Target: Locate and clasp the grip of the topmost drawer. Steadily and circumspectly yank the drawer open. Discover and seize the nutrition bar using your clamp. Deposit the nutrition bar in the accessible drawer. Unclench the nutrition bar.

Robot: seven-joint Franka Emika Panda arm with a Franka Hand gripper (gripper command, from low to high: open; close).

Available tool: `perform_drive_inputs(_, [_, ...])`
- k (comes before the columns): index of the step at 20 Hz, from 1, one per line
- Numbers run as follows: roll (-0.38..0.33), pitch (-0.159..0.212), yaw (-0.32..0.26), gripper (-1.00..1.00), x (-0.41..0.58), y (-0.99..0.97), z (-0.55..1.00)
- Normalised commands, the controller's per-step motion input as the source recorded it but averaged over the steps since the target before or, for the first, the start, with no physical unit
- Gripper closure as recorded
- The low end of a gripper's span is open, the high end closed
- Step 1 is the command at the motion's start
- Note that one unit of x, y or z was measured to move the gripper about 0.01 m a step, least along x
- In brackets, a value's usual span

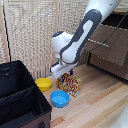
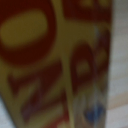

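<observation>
Down at the nutrition bar [image 1: 69, 84], low over the wooden floor [image 1: 95, 102]: the clamp [image 1: 64, 74] at the end of the white robot arm [image 1: 82, 35]. Hard to read from the exterior view, fingers mostly hidden behind the wrist block and the packet's upper edge; apparently at or on the top of the packet, though contact cannot be confirmed. The fingers stand nearly fully open; impossible to tell whether pressed on the packet.

In the wrist view, only the nutrition bar [image 2: 50, 65], very close and blurred, filling nearly the whole picture: big dark red letters on yellow, with a strip of pale floor along one edge. No fingertips to be made out there.

Directly beneath the clamp, the packet propped upright or tilted on the floor, red and yellow with printed pictures. Just beside the clamp toward the exterior view's left, a yellow bowl [image 1: 44, 83]. Below and in front of the clamp, near the packet's lower corner, a blue bowl [image 1: 60, 99]. Farther to the exterior view's left, a black box [image 1: 22, 97]. Well apart from the clamp, up toward the exterior view's right, the topmost drawer [image 1: 107, 42] with its thin silvery handle [image 1: 97, 43], the drawer front seemingly standing out from the dark cabinet [image 1: 117, 67].
</observation>
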Motion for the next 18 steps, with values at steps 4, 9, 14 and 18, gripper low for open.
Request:
perform_drive_inputs(4, [0.000, -0.002, 0.017, 1.00, 0.001, 0.00, 0.00])
perform_drive_inputs(9, [0.000, 0.001, -0.028, 1.00, 0.065, 0.08, -0.02])
perform_drive_inputs(14, [0.003, -0.003, -0.099, 1.00, 0.109, 0.05, 0.11])
perform_drive_inputs(18, [0.000, 0.183, -0.015, 1.00, 0.280, 0.02, 0.56])
